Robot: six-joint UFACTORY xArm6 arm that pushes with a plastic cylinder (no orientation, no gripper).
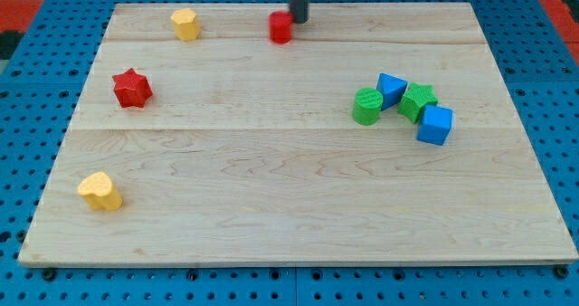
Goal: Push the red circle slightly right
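Observation:
The red circle (280,27), a small red cylinder, stands near the top edge of the wooden board (271,197), a little left of the middle. My tip (298,21) is right beside it on its upper right, touching or almost touching it. The rod rises from there out of the view's top.
A yellow block (185,23) sits at the top left, a red star (131,88) at the left, a yellow heart-like block (99,191) at the lower left. At the right cluster a green cylinder (367,106), blue block (391,88), green star (417,100) and blue cube (435,124).

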